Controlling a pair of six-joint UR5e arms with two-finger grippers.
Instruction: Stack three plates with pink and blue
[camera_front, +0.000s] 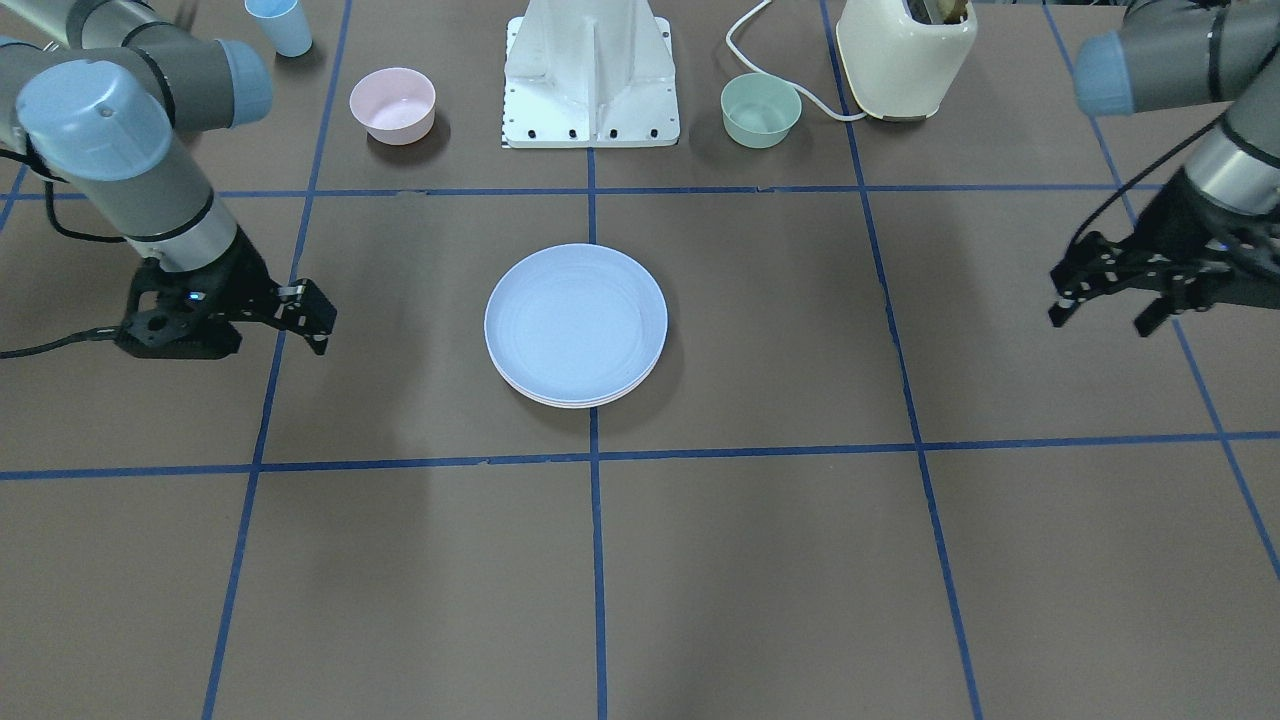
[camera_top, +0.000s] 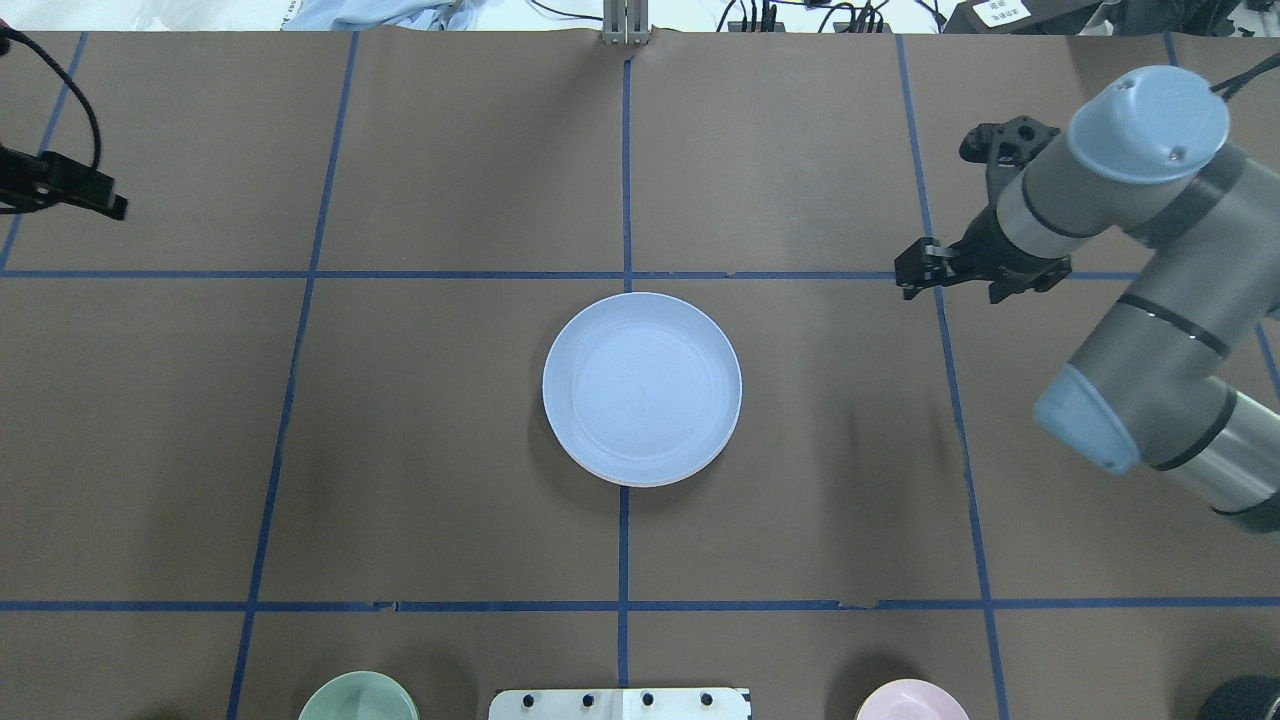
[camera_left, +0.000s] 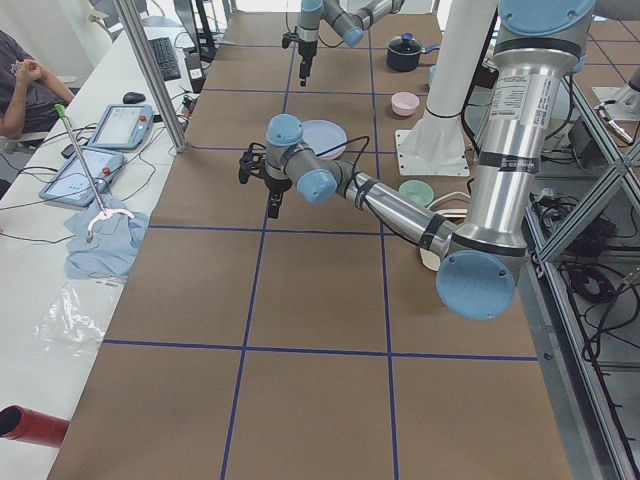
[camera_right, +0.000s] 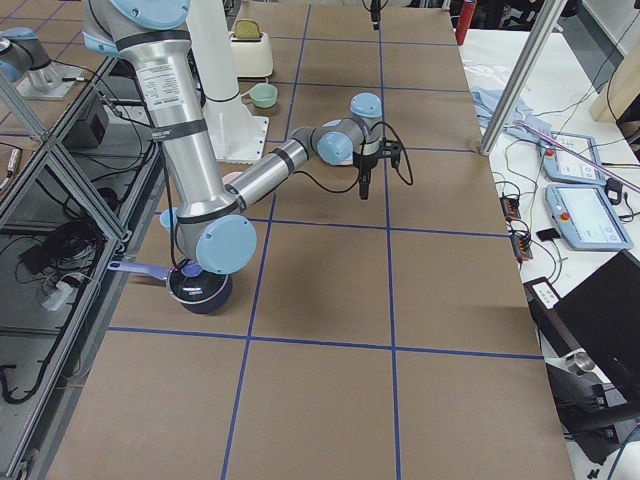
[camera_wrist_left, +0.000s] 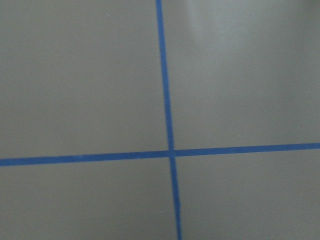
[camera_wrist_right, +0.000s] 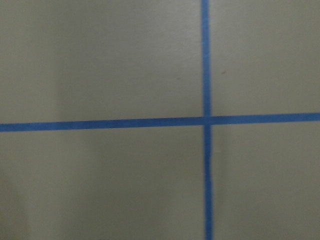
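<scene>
Plates: three, one stack of plates (camera_front: 578, 396) on the tabletop (camera_front: 800, 560), blue plate (camera_front: 575, 320) topmost, two paler rims beneath
Bowls: two, one pink bowl (camera_front: 392, 103), one mint-green bowl (camera_front: 760, 110)
Cups: one light blue cup (camera_front: 281, 25)
Toasters: one cream toaster (camera_front: 905, 60)
Pots: one dark blue pot (camera_left: 405, 55), lidded
Bases: one white mounting base (camera_front: 590, 85)
Hands: two, left hand (camera_front: 1100, 318), right hand (camera_front: 318, 320)

Silver-grey tubes (camera_front: 190, 235), pale blue joint caps (camera_front: 85, 120) — left hand (camera_front: 1100, 318), right hand (camera_front: 315, 320) black, cables (camera_front: 60, 343) black.
</scene>
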